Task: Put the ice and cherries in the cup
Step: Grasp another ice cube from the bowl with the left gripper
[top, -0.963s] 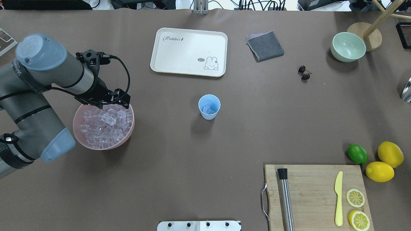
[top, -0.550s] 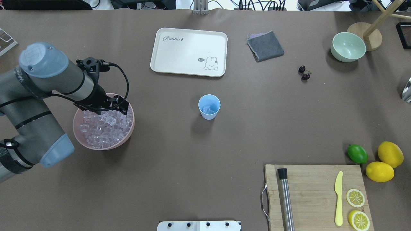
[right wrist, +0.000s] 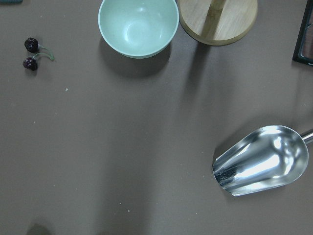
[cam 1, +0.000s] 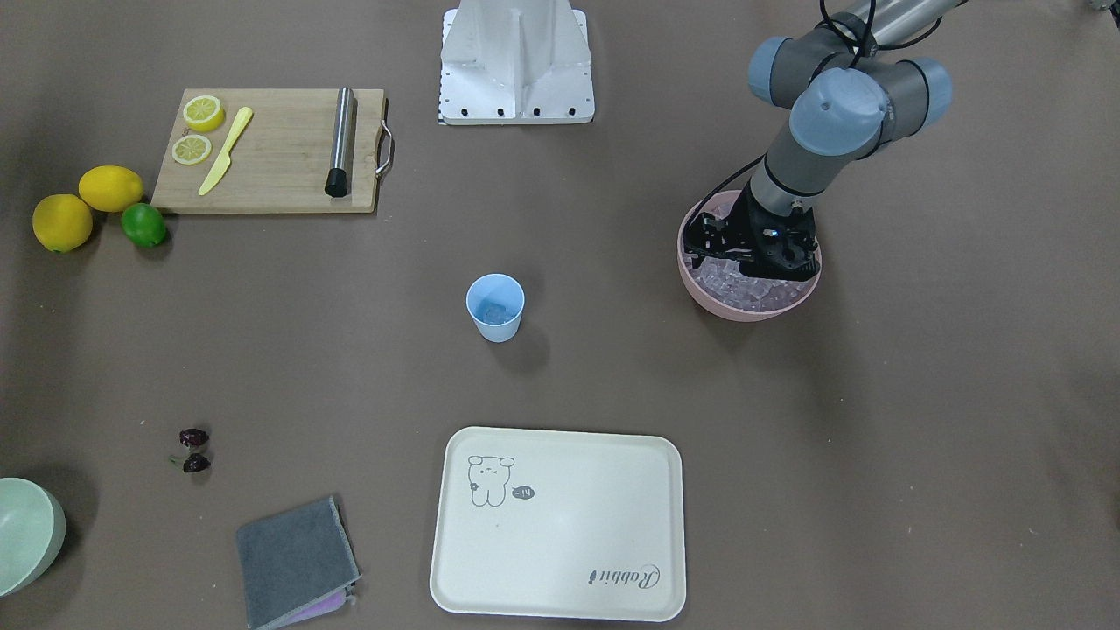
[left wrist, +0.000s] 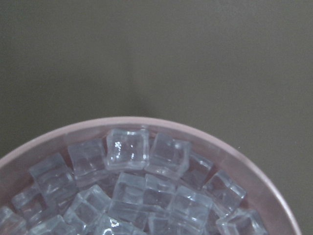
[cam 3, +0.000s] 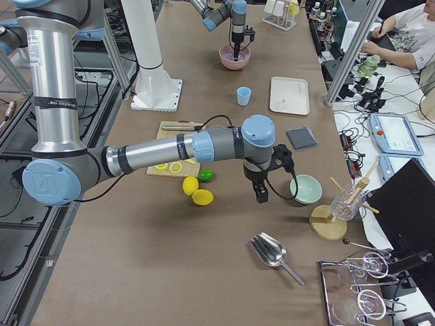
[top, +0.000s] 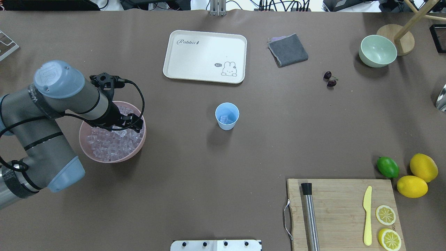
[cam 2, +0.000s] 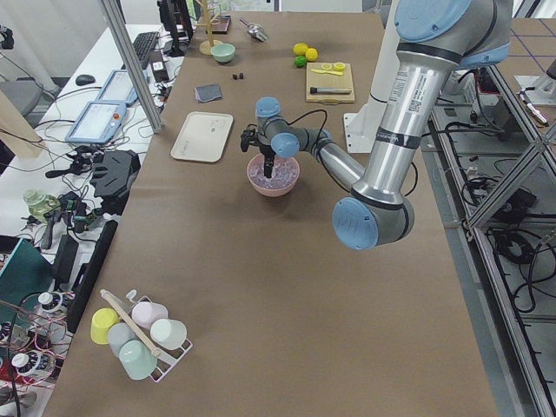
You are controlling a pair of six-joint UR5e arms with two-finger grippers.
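Matte brown paper covers the table. The black left gripper dips among the ice, glassy rounded cubes heaped in a wide pink bowl. Whether its fingers are spread or closed cannot be told. Well apart to its right stands the cup, smooth, tapering light blue plastic with a clear cube inside. Farther right lie the cherries, two small dark maroon balls on thin stems. The right gripper hangs near a pale green bowl; its opening cannot be told.

Glassy ice — matt pink bowl
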